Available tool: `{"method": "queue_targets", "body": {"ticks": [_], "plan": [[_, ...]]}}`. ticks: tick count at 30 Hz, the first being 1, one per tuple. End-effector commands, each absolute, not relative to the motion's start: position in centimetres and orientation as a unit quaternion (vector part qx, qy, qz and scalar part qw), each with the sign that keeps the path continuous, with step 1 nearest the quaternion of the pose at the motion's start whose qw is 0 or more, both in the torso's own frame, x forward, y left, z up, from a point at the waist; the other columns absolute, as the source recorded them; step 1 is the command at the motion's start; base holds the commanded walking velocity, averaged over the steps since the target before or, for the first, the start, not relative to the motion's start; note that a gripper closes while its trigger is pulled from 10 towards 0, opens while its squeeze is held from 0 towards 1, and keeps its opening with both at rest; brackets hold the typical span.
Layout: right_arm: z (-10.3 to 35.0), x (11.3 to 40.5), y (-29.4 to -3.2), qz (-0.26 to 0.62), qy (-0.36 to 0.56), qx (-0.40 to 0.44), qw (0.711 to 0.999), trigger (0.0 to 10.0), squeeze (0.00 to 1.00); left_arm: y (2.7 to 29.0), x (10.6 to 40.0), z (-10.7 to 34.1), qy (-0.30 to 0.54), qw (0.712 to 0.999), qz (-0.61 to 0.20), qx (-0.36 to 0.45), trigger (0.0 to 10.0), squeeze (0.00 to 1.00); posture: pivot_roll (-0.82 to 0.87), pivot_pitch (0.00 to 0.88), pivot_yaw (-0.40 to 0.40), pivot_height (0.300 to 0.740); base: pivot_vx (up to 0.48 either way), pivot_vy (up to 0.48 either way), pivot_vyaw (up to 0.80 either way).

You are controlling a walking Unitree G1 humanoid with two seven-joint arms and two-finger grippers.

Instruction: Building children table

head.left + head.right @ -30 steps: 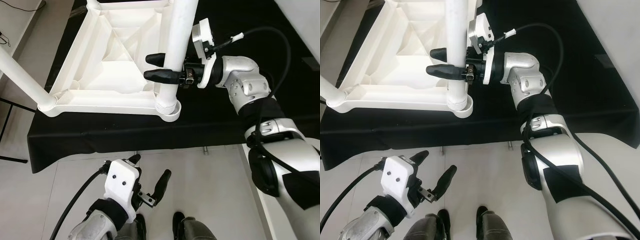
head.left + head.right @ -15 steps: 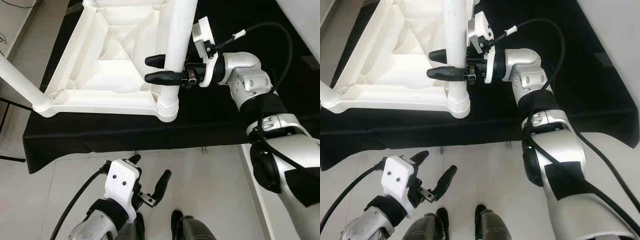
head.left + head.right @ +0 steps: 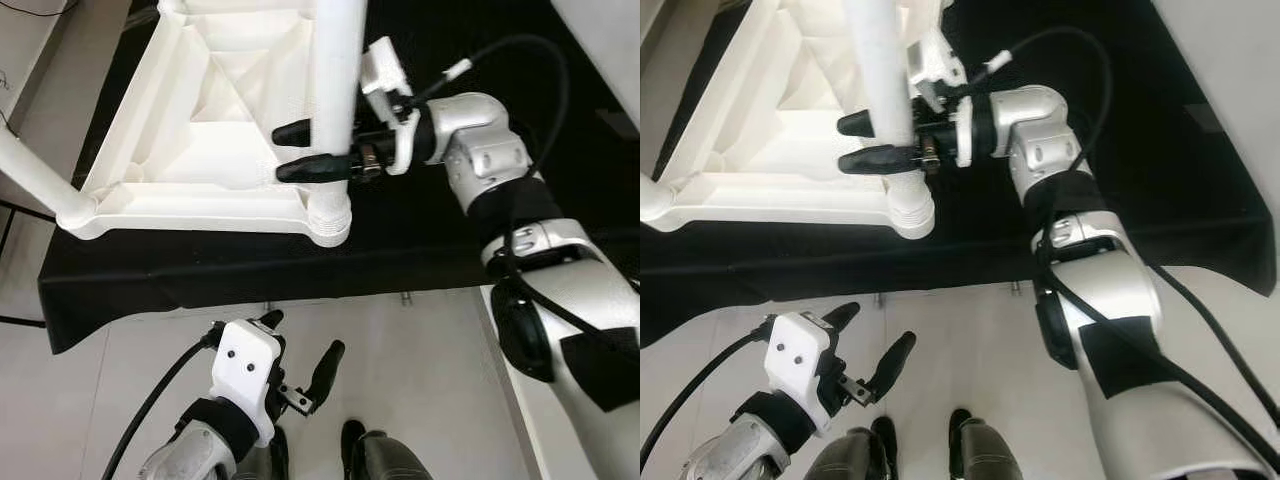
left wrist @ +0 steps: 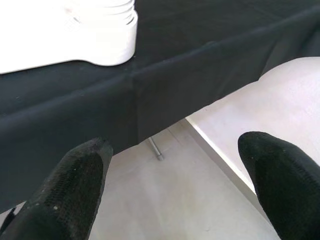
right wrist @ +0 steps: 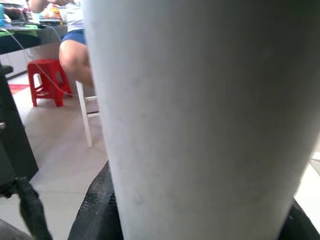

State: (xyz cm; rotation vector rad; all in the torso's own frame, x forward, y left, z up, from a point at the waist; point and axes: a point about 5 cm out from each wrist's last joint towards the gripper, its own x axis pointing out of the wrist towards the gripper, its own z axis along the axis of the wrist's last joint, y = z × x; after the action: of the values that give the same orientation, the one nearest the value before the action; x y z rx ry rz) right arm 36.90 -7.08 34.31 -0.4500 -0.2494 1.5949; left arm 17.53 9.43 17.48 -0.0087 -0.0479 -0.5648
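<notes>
On black cloth [image 3: 420, 235], one upturned tabletop [image 3: 215, 110], right gripper [image 3: 315, 150] clasping one leg [image 3: 335, 60]

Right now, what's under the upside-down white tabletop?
A black cloth covers the surface under the white tabletop. The right hand grips the table leg. Anything beneath the cloth is hidden.

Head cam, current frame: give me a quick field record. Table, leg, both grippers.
tabletop: white plastic tabletop, upside down on black cloth
leg: white leg standing in the near corner socket
right gripper: right gripper shut on the leg, just above the socket
left gripper: left gripper open, at about table height, idle
</notes>
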Motion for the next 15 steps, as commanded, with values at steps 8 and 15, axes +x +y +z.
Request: {"method": "queue_targets", "body": {"ticks": [8, 15], "plan": [[32.1, 38.5, -6.2, 0.638, -0.055, -0.172, 0.749, 10.0, 0.0, 9.4, 17.2, 17.3, -0.015, 0.96, -0.278, -0.005, 10.0, 0.0, 0.02, 0.349, 0.002, 0.74, 0.0, 0.0, 0.0], [31.5, 39.1, -7.0, 0.592, -0.057, -0.149, 0.79, 10.0, 0.0, 9.4, 17.3, 17.4, -0.016, 0.961, -0.277, -0.005, 10.0, 0.0, 0.02, 0.352, 0.002, 0.74, 0.0, 0.0, 0.0]]}}
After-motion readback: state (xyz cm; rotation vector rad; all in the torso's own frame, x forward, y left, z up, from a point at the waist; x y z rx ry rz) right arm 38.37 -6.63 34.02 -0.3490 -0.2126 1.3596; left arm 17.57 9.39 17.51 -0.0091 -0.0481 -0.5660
